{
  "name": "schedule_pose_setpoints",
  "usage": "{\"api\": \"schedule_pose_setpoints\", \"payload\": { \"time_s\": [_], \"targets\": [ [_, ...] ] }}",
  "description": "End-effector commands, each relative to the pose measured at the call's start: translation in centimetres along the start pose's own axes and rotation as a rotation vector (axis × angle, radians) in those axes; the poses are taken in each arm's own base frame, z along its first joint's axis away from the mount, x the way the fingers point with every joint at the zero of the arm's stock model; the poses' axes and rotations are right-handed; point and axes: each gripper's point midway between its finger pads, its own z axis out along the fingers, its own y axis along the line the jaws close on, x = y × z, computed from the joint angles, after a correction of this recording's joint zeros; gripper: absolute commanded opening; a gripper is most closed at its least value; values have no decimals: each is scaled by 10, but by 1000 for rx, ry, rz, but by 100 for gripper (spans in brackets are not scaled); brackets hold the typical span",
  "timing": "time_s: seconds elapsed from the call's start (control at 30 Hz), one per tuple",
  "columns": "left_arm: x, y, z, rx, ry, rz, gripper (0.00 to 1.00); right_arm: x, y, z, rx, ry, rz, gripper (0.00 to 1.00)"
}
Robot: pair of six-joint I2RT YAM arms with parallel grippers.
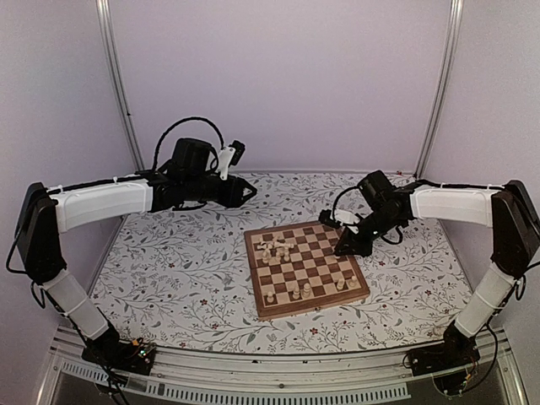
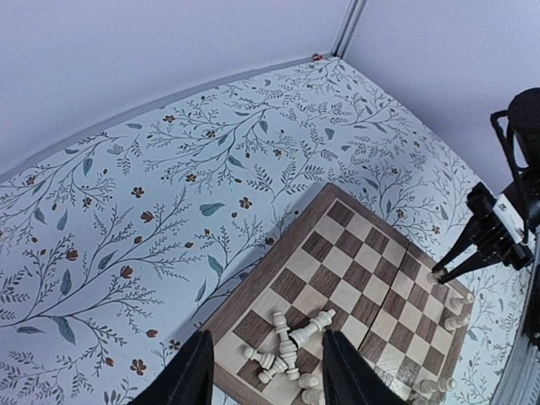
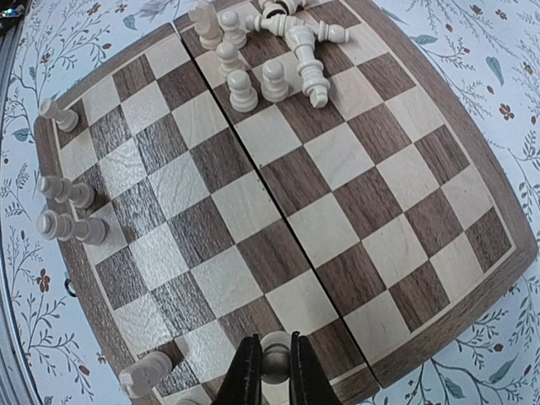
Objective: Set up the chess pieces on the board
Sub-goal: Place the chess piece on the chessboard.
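Observation:
The board lies mid-table on the floral cloth. Several pale chess pieces lie in a heap near its left far part, also seen in the left wrist view and the right wrist view. A few pieces stand along one edge. My right gripper is shut on one pale piece over a square by the board's right edge. My left gripper is open and empty, held high above the board's far left corner.
Two pieces stand upright near the board corner beside my right gripper. Floral tabletop surrounds the board. Pale walls close the back and sides. My right arm's fingers show in the left wrist view.

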Motion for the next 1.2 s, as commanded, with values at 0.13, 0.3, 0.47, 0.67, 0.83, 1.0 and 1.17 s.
{"api": "schedule_pose_setpoints", "payload": {
  "time_s": [0.13,0.3,0.47,0.67,0.83,1.0,1.17],
  "targets": [
    [-16,-2,-7,4,-26,25,47,33,13,-6,12,44,28,3],
    [-14,-2,-6,4,-21,26,47,36,15,-7,10,55,23,2],
    [-13,-1,-6,2,-18,30,47,42,19,-6,-13,76,29,2],
    [-14,-2,-5,5,-18,31,47,48,25,-9,-22,98,14,2],
    [-12,-2,-5,6,-13,31,47,53,29,-8,-42,109,15,3],
    [-11,-2,-3,7,-8,29,47,54,29,-4,-48,116,18,4],
    [-9,-2,-2,8,-4,30,47,51,26,-2,-45,105,20,6]
  ]
}}
